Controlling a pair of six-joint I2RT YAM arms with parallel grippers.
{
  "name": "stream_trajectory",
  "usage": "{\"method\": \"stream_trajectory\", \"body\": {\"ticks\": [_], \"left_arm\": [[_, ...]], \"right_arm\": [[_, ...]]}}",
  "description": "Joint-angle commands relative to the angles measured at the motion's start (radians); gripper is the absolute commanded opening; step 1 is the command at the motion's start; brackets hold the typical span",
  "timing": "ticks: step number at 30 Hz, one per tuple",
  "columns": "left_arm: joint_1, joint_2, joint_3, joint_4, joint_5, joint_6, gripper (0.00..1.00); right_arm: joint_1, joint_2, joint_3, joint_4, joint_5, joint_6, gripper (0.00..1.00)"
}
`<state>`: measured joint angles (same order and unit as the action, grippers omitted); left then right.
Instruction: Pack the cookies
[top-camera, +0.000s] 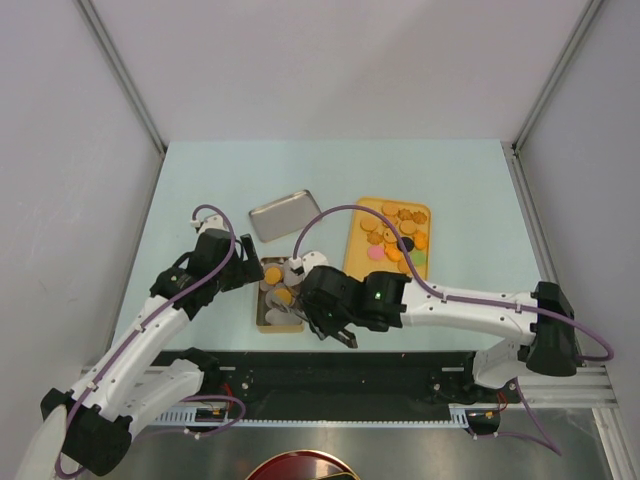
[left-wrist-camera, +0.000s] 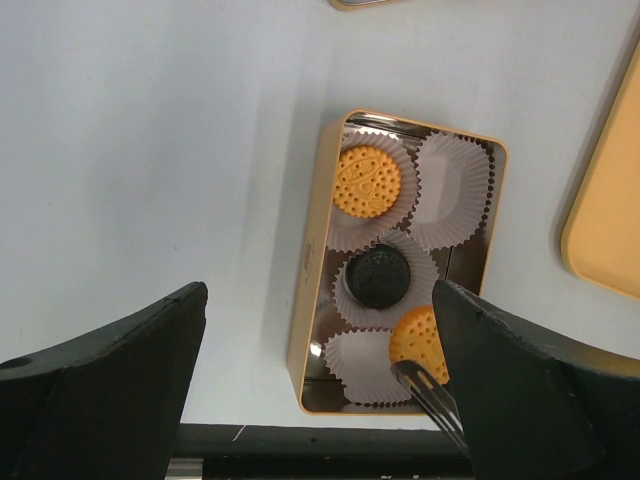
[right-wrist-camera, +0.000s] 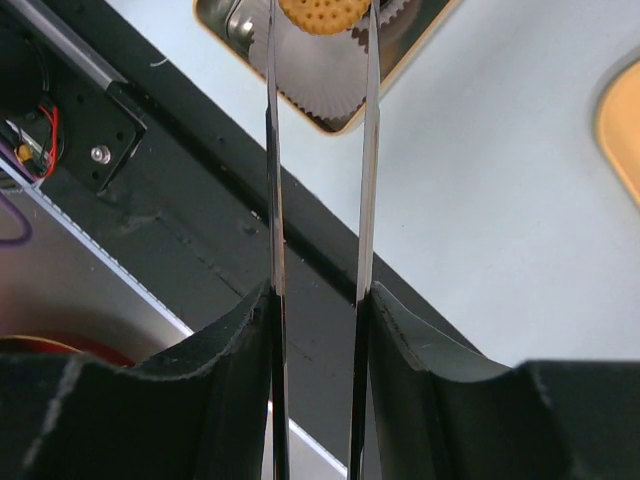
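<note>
A gold rectangular tin (left-wrist-camera: 308, 300) lies on the table with white paper cups (left-wrist-camera: 455, 185) in it. One cup holds an orange cookie (left-wrist-camera: 366, 182), another a black cookie (left-wrist-camera: 376, 277). My right gripper (right-wrist-camera: 320, 290) is shut on metal tongs (right-wrist-camera: 272, 150), whose tips pinch an orange cookie (right-wrist-camera: 322, 12) just over the tin's near end, beside an empty cup (left-wrist-camera: 365, 365). That cookie also shows in the left wrist view (left-wrist-camera: 418, 340). My left gripper (left-wrist-camera: 320, 295) is open and empty up by the tin's left edge. Many more cookies (top-camera: 392, 228) lie on the orange tray (top-camera: 352, 250).
A silver lid (top-camera: 285, 214) lies behind the tin. The black rail (right-wrist-camera: 190, 190) of the table's near edge runs right in front of the tin. In the top view the two grippers (top-camera: 248, 272) (top-camera: 330, 318) flank the tin closely.
</note>
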<state>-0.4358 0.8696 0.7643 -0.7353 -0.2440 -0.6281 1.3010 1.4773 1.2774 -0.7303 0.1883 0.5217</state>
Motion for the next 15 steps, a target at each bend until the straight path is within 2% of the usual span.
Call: {"method": "stream_trajectory", "body": {"ticks": [1,15], "left_arm": [[-0.004,-0.006,-0.003,0.007,-0.020,-0.007,1.00],[-0.004,-0.014,-0.005,0.010,-0.015,-0.008,1.00]], "right_arm": [[0.035,-0.028,0.007,-0.001,0.033,0.031,0.32],[0.081,-0.008,-0.003,-0.004,0.046,0.069,0.34]]}}
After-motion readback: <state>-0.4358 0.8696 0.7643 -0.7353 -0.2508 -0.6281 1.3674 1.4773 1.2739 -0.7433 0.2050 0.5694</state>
